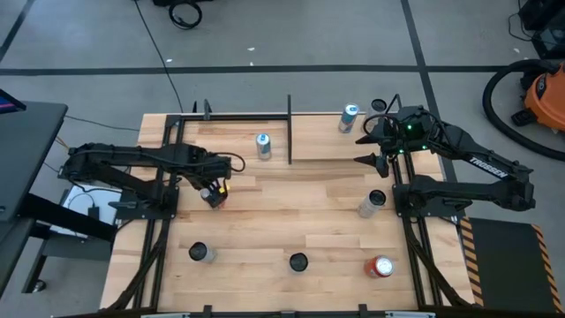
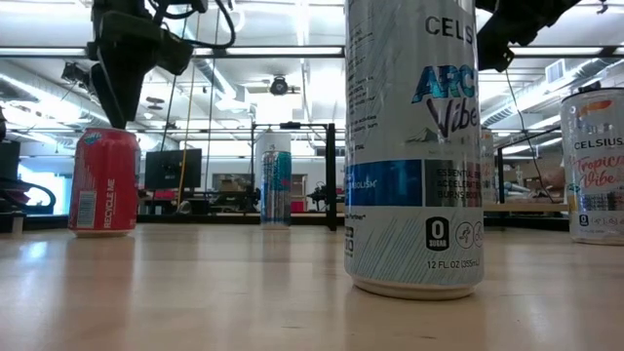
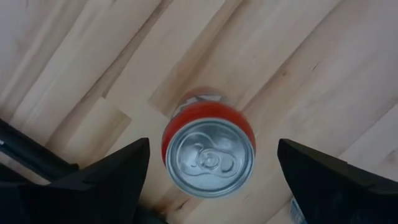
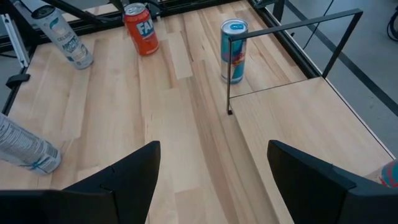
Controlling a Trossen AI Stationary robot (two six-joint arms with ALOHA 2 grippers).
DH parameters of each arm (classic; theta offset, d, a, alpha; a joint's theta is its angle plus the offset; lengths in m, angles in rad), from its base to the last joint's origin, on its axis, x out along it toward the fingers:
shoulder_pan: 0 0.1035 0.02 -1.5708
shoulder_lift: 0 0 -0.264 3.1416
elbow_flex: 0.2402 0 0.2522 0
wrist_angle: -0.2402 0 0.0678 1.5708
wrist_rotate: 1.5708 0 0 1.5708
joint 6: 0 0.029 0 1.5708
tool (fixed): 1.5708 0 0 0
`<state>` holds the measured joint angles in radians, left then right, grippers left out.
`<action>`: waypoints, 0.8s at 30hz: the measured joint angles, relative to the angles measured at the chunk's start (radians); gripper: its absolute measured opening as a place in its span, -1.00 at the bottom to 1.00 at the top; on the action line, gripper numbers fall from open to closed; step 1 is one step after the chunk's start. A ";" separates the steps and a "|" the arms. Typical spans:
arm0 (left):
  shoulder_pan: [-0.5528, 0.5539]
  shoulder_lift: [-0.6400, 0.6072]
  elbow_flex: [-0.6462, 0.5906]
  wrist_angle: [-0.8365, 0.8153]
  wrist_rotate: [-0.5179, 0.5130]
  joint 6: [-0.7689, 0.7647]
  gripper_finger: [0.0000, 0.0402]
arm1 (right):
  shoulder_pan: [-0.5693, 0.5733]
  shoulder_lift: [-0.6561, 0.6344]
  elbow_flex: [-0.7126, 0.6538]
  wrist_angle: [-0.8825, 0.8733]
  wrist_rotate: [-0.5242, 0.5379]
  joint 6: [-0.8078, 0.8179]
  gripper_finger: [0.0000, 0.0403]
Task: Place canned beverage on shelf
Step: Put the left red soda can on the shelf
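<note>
Planked tabletop (image 1: pixel 291 221); red can (image 3: pixel 209 149) stands between released left claw (image 3: pixel 211 171) fingers, ungrasped.

In the low view the tall white can (image 2: pixel 414 146) loses its top to the frame edge, and another can (image 2: pixel 597 166) is cropped at the side.

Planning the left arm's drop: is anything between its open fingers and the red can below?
Nothing. In the left wrist view the left gripper hangs open straight above the red can, its lid fully exposed between the fingers, bare table right around it.
</note>
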<state>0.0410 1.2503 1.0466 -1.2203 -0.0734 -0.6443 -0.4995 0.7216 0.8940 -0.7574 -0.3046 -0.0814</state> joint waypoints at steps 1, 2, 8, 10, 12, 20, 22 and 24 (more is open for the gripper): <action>0.000 0.000 0.000 0.003 0.000 -0.005 0.78 | 0.000 0.000 0.000 -0.001 0.000 0.000 0.51; 0.000 0.000 0.000 0.001 0.000 -0.012 0.78 | 0.000 0.000 0.000 -0.003 0.000 0.000 0.51; 0.000 0.000 -0.065 0.007 0.001 -0.042 0.78 | 0.000 0.000 0.000 -0.010 0.000 0.000 0.51; 0.000 0.000 -0.095 0.016 0.017 -0.053 0.78 | 0.000 0.000 0.000 -0.009 0.000 0.000 0.51; 0.000 0.000 -0.127 0.031 0.049 -0.056 0.78 | 0.000 0.000 0.000 -0.009 0.000 0.000 0.51; 0.000 0.000 -0.169 0.138 0.080 -0.043 0.78 | 0.000 0.000 0.000 -0.008 0.000 0.000 0.51; 0.000 0.000 -0.169 0.137 0.080 -0.033 0.78 | 0.000 0.000 0.000 -0.008 0.000 0.000 0.51; 0.000 0.000 -0.169 0.138 0.080 -0.019 0.78 | 0.000 0.000 0.000 -0.008 0.000 0.000 0.51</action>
<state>0.0406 1.2507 0.8773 -1.0820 0.0063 -0.6637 -0.4995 0.7216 0.8940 -0.7650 -0.3046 -0.0814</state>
